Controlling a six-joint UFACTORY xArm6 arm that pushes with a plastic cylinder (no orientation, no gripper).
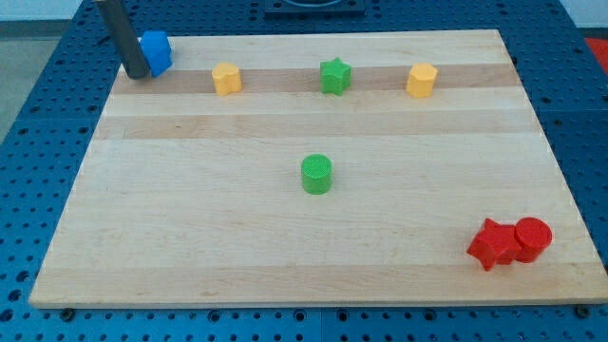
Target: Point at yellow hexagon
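Tip (137, 74) touches blue block (155, 52), well left of yellow hexagon (422, 81).

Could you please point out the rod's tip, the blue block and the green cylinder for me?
my tip (136, 74): camera view, the rod's very lower end, at the blue block's left.
blue block (157, 51): camera view, its front face.
green cylinder (316, 169): camera view, its round top face.

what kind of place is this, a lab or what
Probably a robotics lab bench: a wooden board lies on a blue perforated table, coloured blocks such as the green cylinder are scattered on it, and my tip touches the blue block.
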